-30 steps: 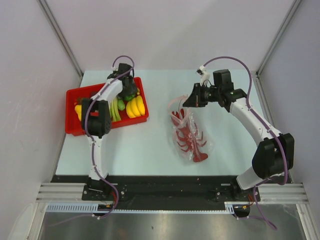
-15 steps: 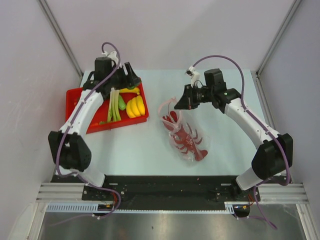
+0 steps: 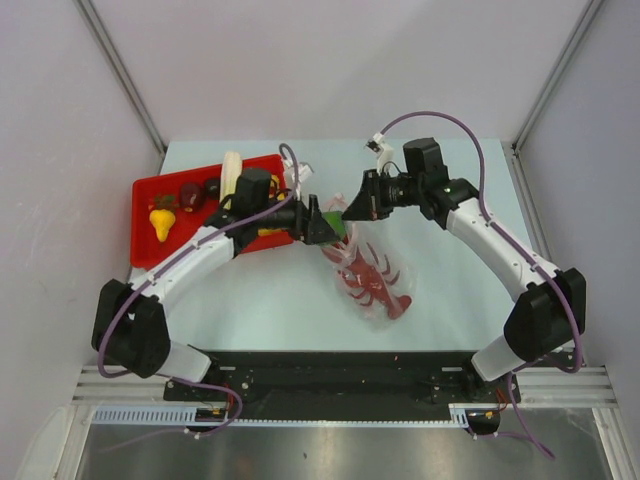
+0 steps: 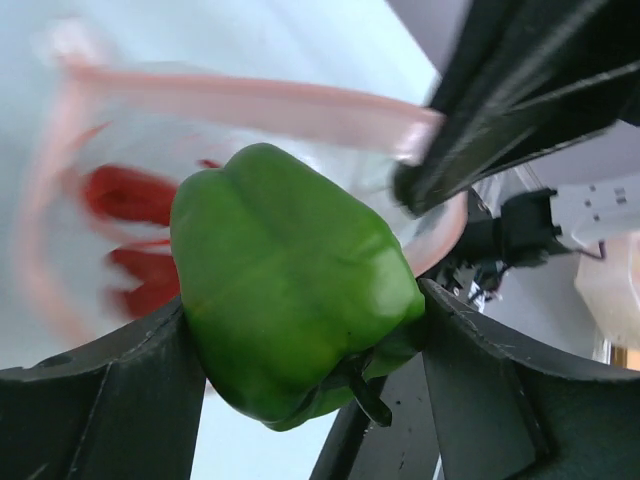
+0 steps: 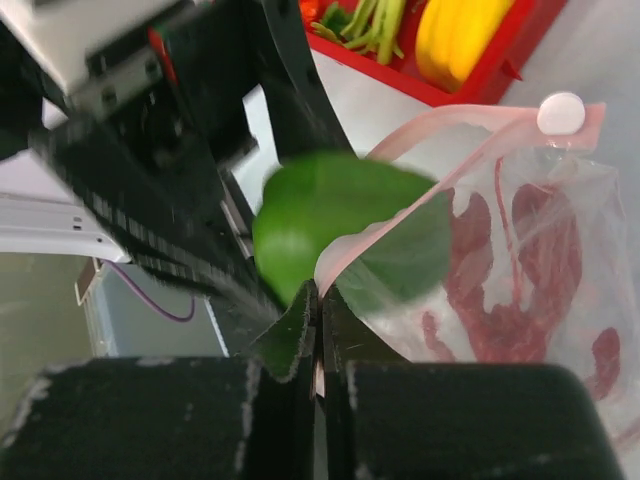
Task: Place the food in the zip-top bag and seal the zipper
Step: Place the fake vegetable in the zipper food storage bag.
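Observation:
My left gripper (image 3: 322, 221) is shut on the green bell pepper (image 3: 342, 229) and holds it at the mouth of the zip-top bag (image 3: 372, 280). In the left wrist view the pepper (image 4: 290, 280) sits between both fingers (image 4: 100, 400), in front of the pinkish zipper strip (image 4: 250, 95). My right gripper (image 3: 354, 206) is shut on the zipper strip (image 5: 400, 215) and holds the mouth up and open. The red lobster (image 3: 378, 278) lies inside the bag, also in the right wrist view (image 5: 500, 290). The pepper (image 5: 320, 220) is partly past the strip.
The red tray (image 3: 145, 250) at the back left holds the yellow pear (image 3: 160, 220), two dark fruits (image 3: 191, 194), the leek (image 3: 232, 170) and bananas (image 5: 460, 30), partly hidden by my left arm. The enclosure walls stand close on both sides.
My left arm swung from the tray across to the bag mouth with the green pepper in its jaws. My right gripper held the bag mouth and shifted it slightly left.

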{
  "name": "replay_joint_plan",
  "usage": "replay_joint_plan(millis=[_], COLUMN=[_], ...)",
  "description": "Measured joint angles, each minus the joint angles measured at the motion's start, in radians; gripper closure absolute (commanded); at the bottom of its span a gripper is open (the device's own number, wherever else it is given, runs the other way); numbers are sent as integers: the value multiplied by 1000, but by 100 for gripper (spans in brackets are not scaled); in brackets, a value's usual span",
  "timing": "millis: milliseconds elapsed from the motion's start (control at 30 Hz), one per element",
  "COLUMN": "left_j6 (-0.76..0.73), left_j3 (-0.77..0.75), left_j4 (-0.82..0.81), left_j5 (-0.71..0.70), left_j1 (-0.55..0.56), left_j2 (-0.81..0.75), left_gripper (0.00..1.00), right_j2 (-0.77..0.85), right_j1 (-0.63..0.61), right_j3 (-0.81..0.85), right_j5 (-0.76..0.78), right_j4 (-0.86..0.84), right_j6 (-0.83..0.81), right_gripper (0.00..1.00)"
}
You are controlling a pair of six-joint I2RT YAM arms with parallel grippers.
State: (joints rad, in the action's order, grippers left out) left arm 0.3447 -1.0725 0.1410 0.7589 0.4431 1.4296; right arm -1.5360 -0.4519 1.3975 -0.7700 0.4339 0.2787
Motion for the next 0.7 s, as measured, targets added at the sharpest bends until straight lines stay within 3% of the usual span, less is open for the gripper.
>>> replay_joint_plan(millis=[67, 133, 167, 200, 300, 533, 700], left_j6=[-6, -9, -16, -25, -45, -67, -99], left_j3=[-3, -12, -20, -29, -58, -62, -141], left_j4=[-19, -26, -26, -20, -5, 23, 125], left_j5=[7, 13, 15, 16, 14, -16, 4], left_j1=[36, 57, 64, 69, 82, 55, -75], left_j2=[6, 28, 46, 61, 103, 60, -28], left_gripper=[65, 57, 48, 28, 1, 0, 0], right_j2=[4, 11, 16, 20, 29, 58, 66], right_j1=[-5, -6, -6, -7, -10, 1, 37], right_j3=[0, 0, 0, 0, 0, 0, 0], right_j5=[-6, -8, -10, -12, -20, -33, -55], right_j4=[-13, -21, -26, -29, -42, -53, -66], right_j6=[18, 35, 43, 49, 67, 92, 99], right_gripper=[100, 100, 100, 100, 100, 100, 100])
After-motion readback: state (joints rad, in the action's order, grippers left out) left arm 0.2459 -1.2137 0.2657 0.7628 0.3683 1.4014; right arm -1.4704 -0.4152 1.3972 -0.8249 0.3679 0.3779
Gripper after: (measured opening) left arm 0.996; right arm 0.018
